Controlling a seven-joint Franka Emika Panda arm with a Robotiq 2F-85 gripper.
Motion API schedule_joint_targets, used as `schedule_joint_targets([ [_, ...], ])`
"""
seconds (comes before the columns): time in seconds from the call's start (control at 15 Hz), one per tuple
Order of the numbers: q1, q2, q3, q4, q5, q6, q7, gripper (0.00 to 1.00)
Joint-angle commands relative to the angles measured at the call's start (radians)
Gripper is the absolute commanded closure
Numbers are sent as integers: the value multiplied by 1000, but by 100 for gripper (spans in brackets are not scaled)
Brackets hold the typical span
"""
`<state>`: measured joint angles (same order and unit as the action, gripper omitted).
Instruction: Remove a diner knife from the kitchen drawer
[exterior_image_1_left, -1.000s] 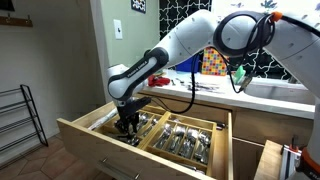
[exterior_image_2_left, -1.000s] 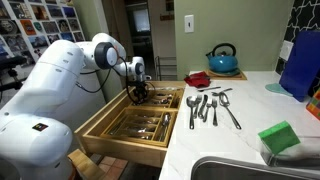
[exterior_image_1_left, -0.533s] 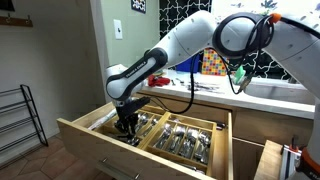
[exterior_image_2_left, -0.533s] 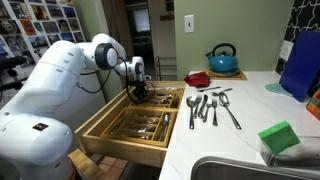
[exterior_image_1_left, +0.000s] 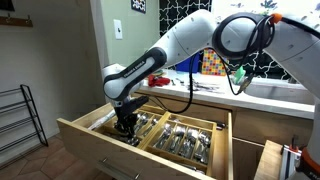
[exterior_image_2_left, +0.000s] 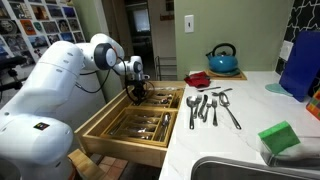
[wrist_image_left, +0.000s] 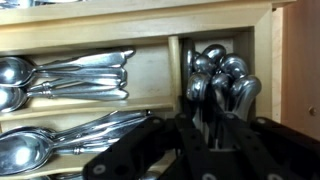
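Kitchen corner, pale-wood kitchen drawer (exterior_image_1_left: 85, 145) pulled open below the counter (exterior_image_2_left: 255, 112).
Gripper (wrist_image_left: 212, 138) fingers sit narrow, sunk among bunched rounded handles (wrist_image_left: 222, 78) right of frame centre; whether they pinch a knife I cannot tell. Lifting could drag neighbouring handles along or let one slip, since they lie packed touching.

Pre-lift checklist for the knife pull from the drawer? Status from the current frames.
1. Kitchen drawer open: ok.
2. Gripper down inside a cutlery compartment: ok.
3. Jaws shut on a single piece: cannot tell; in the wrist view the fingers flank a bunch of handles.
4. Target is a knife: cannot tell; only rounded handle ends show.
5. Bare counter beside the laid-out cutlery for set-down: ok.
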<state>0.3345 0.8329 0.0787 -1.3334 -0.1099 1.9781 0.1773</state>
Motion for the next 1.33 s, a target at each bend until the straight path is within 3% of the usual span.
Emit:
schedule_joint_targets([
  [0.0, 21, 6, -16, 28, -31, -32, 21, 89],
  [0.87, 22, -152, -3, -65, -25, -26, 39, 89],
  [1.27, 23, -247, 8, -195, -13, -72, 104, 89],
])
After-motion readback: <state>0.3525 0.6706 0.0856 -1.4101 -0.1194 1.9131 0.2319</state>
